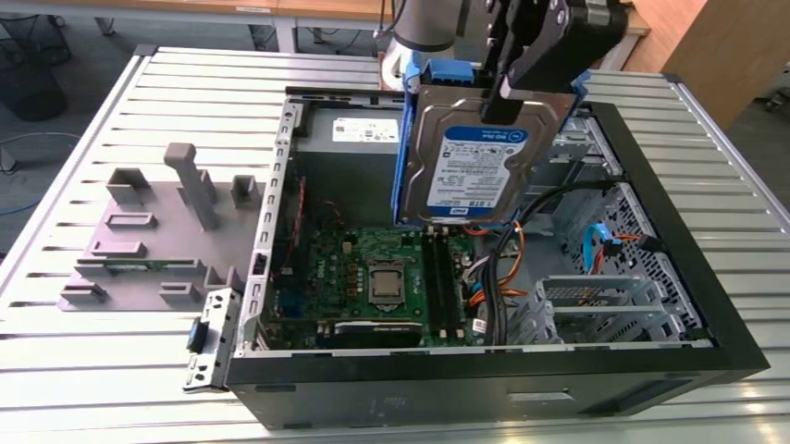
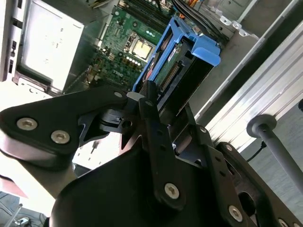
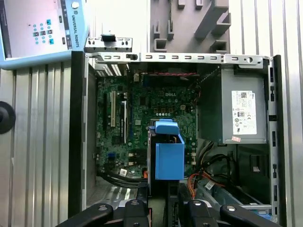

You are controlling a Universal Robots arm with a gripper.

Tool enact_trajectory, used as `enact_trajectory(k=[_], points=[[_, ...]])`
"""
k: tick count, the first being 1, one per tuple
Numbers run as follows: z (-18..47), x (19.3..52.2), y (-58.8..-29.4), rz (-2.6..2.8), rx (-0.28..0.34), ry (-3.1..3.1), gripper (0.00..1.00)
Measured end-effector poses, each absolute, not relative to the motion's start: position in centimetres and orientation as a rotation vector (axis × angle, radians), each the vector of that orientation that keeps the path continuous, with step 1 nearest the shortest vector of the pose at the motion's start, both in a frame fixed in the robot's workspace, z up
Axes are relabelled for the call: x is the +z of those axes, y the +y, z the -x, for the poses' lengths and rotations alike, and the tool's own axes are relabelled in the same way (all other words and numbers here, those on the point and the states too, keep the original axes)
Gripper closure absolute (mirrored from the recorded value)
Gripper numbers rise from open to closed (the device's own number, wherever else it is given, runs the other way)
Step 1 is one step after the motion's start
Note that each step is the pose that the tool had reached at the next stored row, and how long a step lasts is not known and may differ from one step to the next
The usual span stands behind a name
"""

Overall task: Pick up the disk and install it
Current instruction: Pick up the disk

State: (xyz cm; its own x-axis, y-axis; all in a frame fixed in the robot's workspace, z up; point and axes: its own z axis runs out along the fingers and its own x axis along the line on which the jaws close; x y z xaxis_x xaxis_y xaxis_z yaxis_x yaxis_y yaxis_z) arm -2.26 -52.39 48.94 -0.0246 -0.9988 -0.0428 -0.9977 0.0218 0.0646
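Above the open computer case, gripper clamps the disk by its top edge; disk hangs upright beneath it, over the motherboard, touching nothing else.

I hold the disk edge-on in my gripper, over the green motherboard inside the open computer case.
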Motion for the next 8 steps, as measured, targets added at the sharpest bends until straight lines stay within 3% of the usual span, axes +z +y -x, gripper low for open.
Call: enact_trajectory(k=[8], points=[[2.2, 48.7, -55.0, -2.184, -0.119, -2.235, 0.65]])
